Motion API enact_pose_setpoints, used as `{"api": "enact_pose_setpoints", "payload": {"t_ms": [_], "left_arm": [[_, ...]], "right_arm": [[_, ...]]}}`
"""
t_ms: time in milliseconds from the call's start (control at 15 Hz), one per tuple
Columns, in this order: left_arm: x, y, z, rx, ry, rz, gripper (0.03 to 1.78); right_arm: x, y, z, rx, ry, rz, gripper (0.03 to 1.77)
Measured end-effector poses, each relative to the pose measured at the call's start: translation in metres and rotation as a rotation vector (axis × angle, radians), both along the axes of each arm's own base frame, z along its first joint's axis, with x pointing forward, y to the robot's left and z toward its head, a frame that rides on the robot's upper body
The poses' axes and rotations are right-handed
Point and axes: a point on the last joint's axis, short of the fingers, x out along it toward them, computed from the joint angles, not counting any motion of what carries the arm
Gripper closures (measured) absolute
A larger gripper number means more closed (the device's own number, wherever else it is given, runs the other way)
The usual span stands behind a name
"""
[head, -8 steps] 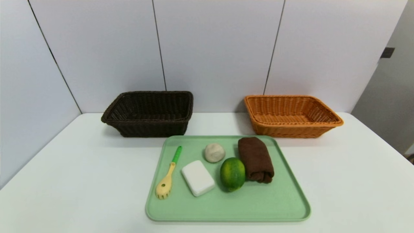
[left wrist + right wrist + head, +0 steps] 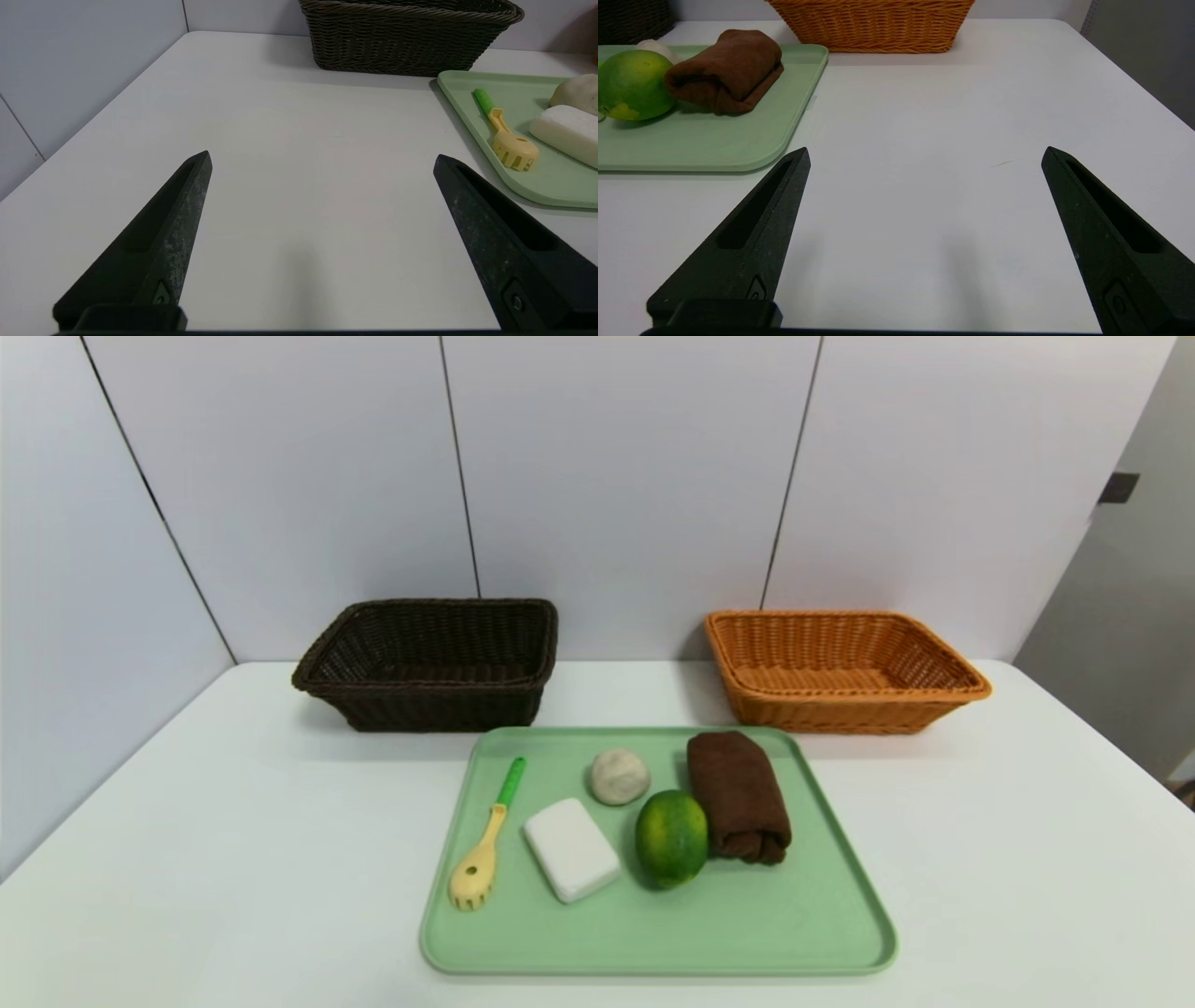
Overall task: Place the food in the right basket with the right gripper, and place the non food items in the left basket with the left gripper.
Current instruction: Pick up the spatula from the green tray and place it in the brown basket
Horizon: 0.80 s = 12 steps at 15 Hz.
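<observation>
Two grippers open, both holding nothing. Clock is laid on the tray (image 2: 775,924), 12 = far side from the robot.

Left to right:

- Left gripper (image 2: 322,154): over bare desk (image 2: 215,859), off the tray at about 8. Fingers wide apart; looks like a ready pose clear of the items.
- Dark basket (image 2: 439,709): behind tray at 11. Left basket, so non-food; placed on that arm's side, presumably to keep reaches from crossing.
- Slotted server (image 2: 481,863): on tray at 9. Green handle points to 1, toothed head to 7. Long axis 1-7. Non-food, left gripper's job.
- White block (image 2: 571,849): between server and tray centre, long axis 11-5. Probably soap, so left basket.
- Pale round item (image 2: 619,777): on tray at 11, no clear long axis. Can't tell what it is; sort unsure.
- Green fruit (image 2: 670,840): near tray centre, long axis 12-6. Food, right gripper's job. Right against the towel, so a finger could snag cloth.
- Brown towel (image 2: 738,793): folded, on tray at 1, long axis 11-5. Non-food, so left arm probably has to reach across.
- Orange basket (image 2: 845,714): behind tray at 1, for food.
- Right gripper (image 2: 927,148): over bare desk off the tray at about 4, likely waiting too.

Nothing sorted; judged as start of task.
</observation>
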Motion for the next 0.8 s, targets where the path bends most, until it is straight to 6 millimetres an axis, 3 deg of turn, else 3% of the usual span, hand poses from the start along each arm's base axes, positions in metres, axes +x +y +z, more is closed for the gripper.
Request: {"api": "enact_pose_setpoints", "payload": {"t_ms": [800], "left_arm": [[0.0000,0.0000,0.0002,-0.007,-0.002,0.000,0.12]], "right_arm": [[0.0000,0.0000,0.0002,-0.004,-0.002,0.000,0.09]]}}
